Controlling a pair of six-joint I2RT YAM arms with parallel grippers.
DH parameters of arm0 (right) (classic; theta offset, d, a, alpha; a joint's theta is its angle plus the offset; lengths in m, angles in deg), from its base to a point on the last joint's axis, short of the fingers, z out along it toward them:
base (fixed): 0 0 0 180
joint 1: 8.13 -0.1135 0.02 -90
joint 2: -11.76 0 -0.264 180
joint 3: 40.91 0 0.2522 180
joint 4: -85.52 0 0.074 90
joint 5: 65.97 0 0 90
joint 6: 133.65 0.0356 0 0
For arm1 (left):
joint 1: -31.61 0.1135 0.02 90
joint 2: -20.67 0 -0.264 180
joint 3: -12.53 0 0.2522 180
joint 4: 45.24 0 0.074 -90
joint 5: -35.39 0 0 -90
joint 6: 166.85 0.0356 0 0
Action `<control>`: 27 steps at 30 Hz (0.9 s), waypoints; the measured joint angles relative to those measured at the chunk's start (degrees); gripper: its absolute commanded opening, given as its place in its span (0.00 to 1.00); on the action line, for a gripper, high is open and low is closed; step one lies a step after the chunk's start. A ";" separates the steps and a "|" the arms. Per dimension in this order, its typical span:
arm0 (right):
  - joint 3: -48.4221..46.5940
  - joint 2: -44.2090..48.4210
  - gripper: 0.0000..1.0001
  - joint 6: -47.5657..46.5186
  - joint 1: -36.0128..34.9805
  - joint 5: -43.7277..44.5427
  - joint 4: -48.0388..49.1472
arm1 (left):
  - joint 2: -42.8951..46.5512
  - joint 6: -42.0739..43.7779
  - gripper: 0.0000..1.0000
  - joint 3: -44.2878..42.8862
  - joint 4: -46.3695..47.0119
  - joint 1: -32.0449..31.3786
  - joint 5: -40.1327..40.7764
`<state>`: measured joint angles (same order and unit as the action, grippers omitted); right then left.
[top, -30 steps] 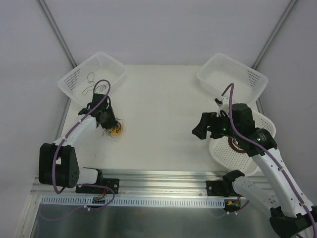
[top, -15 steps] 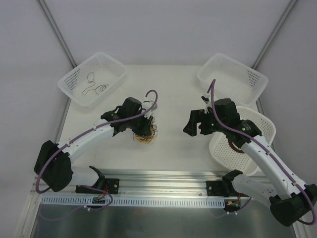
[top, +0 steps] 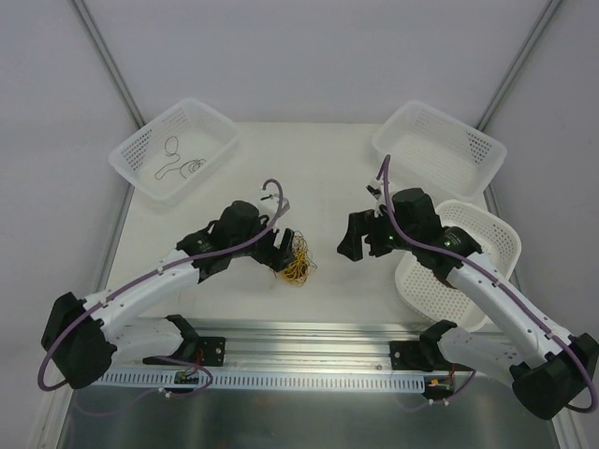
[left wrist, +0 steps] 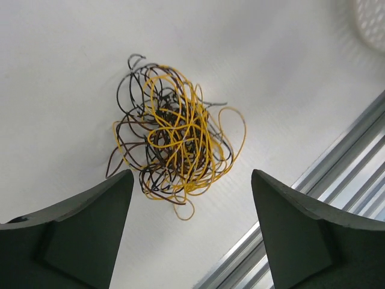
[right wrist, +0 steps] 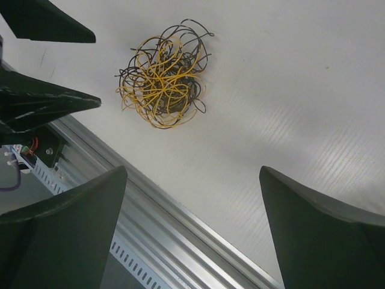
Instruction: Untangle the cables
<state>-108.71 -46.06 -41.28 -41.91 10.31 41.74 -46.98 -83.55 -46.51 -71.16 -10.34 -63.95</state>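
Cannot trace single strands through the cables (left wrist: pixel 171 144); crops a white basket (left wrist: pixel 374 21) to one corner.

left gripper (left wrist: pixel 192 176), right gripper (right wrist: pixel 192 171): jaws apart

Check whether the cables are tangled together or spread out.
Tangled: the yellow, brown and black cables loop through each other in one tight clump lying on the table.
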 measured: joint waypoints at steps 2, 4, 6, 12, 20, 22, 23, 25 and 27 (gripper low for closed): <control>0.39 -0.20 0.98 -0.04 -0.98 0.09 1.03 | 5.20 -4.31 0.79 1.46 1.03 0.02 2.62; 0.44 -0.90 0.98 -0.04 -1.86 0.35 1.55 | 9.42 -9.35 0.77 3.13 1.79 0.02 5.16; 0.44 -2.25 0.99 -0.07 -2.86 0.85 2.38 | 12.72 -15.02 0.75 5.51 2.71 0.02 7.04; 0.37 -7.50 0.90 -0.57 -6.84 3.02 4.70 | 14.56 -31.15 0.70 12.41 2.40 0.02 9.01; -1.97 -15.76 0.67 -0.17 -8.39 4.55 8.55 | 12.02 -41.57 0.65 14.25 2.27 0.02 9.86; -3.15 -17.53 0.64 0.28 -8.48 4.83 9.81 | 10.82 -42.84 0.63 14.25 2.45 0.02 9.88; -3.82 -18.51 0.61 0.61 -8.57 4.92 10.45 | 10.10 -43.32 0.62 14.25 2.47 0.02 9.90; -5.14 -20.57 0.59 0.96 -8.79 4.94 11.72 | 8.55 -43.93 0.59 14.25 2.43 0.02 9.90; -6.16 -22.58 0.59 1.49 -9.09 4.94 12.81 | 7.28 -44.15 0.58 14.23 2.45 0.02 9.90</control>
<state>-114.88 -68.64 -39.79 -51.00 15.25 54.54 -39.70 -127.70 -32.28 -68.71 -10.32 -54.05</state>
